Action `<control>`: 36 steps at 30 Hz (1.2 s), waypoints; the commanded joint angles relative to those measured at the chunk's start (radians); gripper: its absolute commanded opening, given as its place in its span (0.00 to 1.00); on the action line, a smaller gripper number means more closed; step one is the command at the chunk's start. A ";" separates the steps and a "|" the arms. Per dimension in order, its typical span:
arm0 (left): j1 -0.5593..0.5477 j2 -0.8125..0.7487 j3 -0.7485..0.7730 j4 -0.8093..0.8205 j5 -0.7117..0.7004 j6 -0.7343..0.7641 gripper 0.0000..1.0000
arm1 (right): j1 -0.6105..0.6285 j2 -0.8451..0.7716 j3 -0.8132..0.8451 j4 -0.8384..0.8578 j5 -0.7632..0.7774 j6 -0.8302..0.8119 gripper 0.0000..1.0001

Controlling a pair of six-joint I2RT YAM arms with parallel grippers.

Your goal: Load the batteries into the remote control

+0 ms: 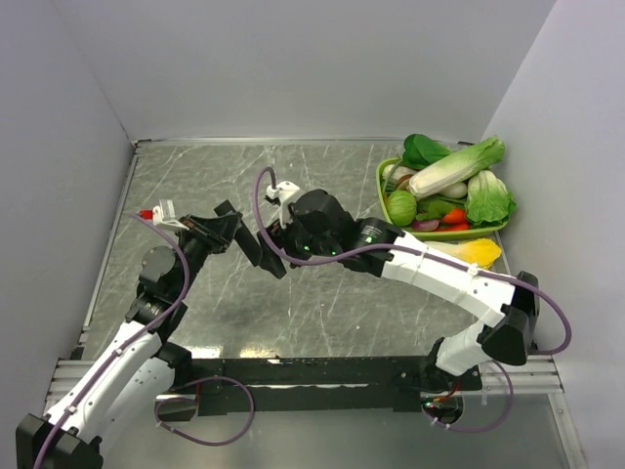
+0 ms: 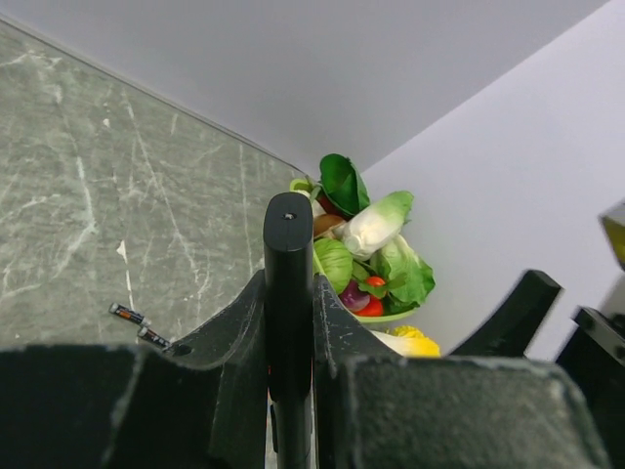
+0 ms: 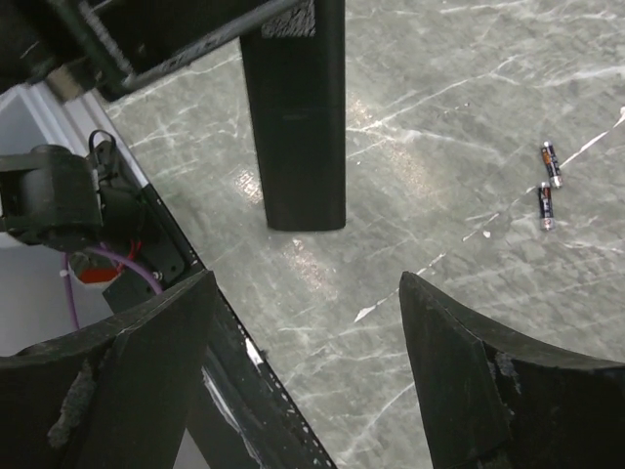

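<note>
The left pincer point(image 2: 289, 327) was clamped tight on a slim, flat black plastic remote control point(image 2: 289, 264). It gripped the bar by its flat faces, with one narrow edge turned towards the wrist camera and one end standing out past the fingertips. The right pincer point(image 3: 308, 327) was spread wide with nothing between its jaws. It hung above the desk and looked down on the held bar.

The grey marble-patterned desk point(image 1: 322, 166) filled the space between pale walls. The white and black left arm point(image 1: 117, 357) rose from its base at the near left corner. It was bent at the elbow, with its wrist reaching inward towards the middle of the desk. The right arm point(image 1: 439, 274) climbed from the near right, folded sharply, and stretched leftwards across the desk, so the two wrists sat just beside each other.

At the far right corner lay a green plastic tray point(image 1: 383, 186) heaped with toy vegetables point(image 2: 376, 244), well apart from both wrists.

In the overhead view the remote control point(image 1: 262, 250) sloped away from the left pincer towards the right arm's wrist. In the right wrist view it point(image 3: 293, 117) hung steeply over the desk. Its free end was clear of the surface.

Two small dark cylindrical batteries point(image 3: 549, 184), each with a coppery band near one end, lay on the bare desk. They were near each other without touching and roughly parallel, off to one side of the remote control and clear of both pincers. The left wrist view showed them point(image 2: 142, 326) low on the desk beside that pincer's finger.
</note>
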 commanded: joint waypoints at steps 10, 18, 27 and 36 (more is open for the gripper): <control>-0.006 -0.004 -0.035 0.203 0.057 -0.035 0.01 | -0.001 0.103 0.081 0.145 0.070 -0.002 0.75; -0.006 0.025 0.005 0.145 0.014 -0.036 0.01 | -0.001 0.148 0.131 0.155 0.085 -0.039 0.74; -0.007 0.042 0.044 0.100 -0.022 -0.026 0.01 | 0.000 0.217 0.203 0.138 0.087 -0.050 0.78; -0.006 0.045 0.053 0.085 -0.050 -0.032 0.01 | 0.002 0.226 0.190 0.130 0.093 -0.053 0.69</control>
